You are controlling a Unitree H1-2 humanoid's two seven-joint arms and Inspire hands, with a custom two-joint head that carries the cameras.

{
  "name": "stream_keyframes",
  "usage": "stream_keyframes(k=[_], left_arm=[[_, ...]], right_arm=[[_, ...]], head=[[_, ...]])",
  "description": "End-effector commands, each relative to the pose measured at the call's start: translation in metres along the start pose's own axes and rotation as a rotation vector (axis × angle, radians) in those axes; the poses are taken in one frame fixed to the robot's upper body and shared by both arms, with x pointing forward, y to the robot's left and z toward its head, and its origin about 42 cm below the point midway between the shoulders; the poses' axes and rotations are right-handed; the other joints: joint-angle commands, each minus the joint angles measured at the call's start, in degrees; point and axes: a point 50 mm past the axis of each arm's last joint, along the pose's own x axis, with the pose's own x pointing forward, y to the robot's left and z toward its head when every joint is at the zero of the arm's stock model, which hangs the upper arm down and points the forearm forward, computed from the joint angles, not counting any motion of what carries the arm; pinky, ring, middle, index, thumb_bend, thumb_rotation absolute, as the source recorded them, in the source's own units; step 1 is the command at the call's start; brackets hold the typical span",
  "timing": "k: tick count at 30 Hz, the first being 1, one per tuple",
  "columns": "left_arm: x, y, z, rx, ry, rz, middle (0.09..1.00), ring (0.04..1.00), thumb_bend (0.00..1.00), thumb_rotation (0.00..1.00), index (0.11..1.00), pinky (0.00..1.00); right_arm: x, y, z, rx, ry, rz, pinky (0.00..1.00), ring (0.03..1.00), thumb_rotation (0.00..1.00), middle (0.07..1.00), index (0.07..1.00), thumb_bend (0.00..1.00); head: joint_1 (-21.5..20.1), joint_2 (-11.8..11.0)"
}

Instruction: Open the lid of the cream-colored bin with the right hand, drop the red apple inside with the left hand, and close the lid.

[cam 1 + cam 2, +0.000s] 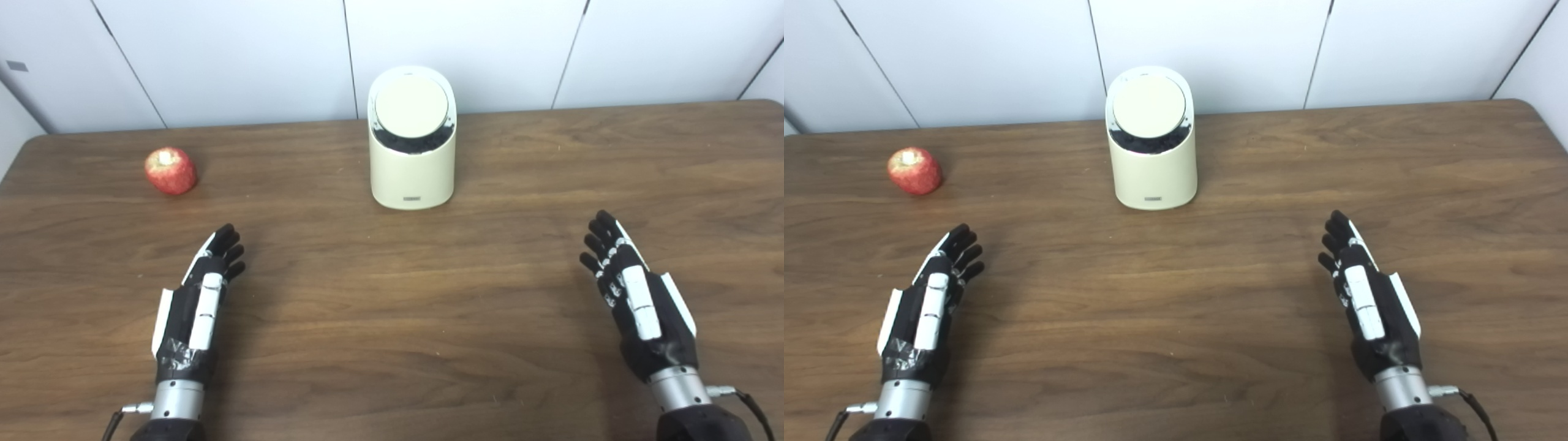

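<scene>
- Fingers (228, 245) of the black-and-white left hand (196, 306) lie stretched forward and a little spread, released — they grasp nothing and hover well above the tabletop.
- Fingers (603, 242) of the black-and-white right hand (637, 306) are likewise extended and slightly apart, released, with nothing between them.
- Both hands sit near the front edge of the brown wood-grain table (392, 294), one to each side, well apart from each other and from everything else on it.
- Outward from the left hand, the round red apple (170, 171) rests on the table toward the far left, pale stem end up, apart from the left fingertips and well to the left of the bin.
- At the far middle of the table stands the cream-colored cylindrical bin (411, 177), upright, with a small label low on its front.
- Its round cream lid (411, 106) sits tilted toward the camera on the slanted top; a dark crescent shows just below the lid's lower edge — whether anything lies inside the bin cannot be told.
- Behind the table runs a white panelled wall (245, 55).
</scene>
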Motion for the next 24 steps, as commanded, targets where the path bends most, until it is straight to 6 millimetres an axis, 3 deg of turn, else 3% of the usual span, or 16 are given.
stream_keyframes(k=[1,13,19,24], left_arm=[[-0.043,0.0,-0.015,-0.003,0.07,0.018,0.93,0.92,0.5,0.86,0.937,0.92],[-0.04,-0.004,-0.035,-0.002,0.066,0.014,0.936,0.928,0.49,0.81,0.936,0.91],[-0.034,-0.005,-0.041,0.002,0.059,0.01,0.932,0.927,0.49,0.8,0.938,0.92],[-0.031,-0.006,-0.045,0.007,0.065,0.015,0.93,0.928,0.5,0.8,0.927,0.93]], right_arm=[[0.0,0.003,0.008,-0.011,-0.087,0.008,0.94,0.972,0.88,0.966,0.948,0.58],[0.004,0.004,-0.01,-0.006,-0.097,0.013,0.96,0.958,0.88,0.967,0.959,0.56],[0.01,0.004,-0.012,-0.003,-0.113,0.011,0.97,0.963,0.85,0.971,0.959,0.56],[0.022,0.006,-0.003,-0.058,-0.145,0.008,0.92,0.964,0.77,0.973,0.967,0.56]], head=[[0.1,-0.6],[0.5,-8.0],[0.2,-9.8],[-0.3,-10.4]])
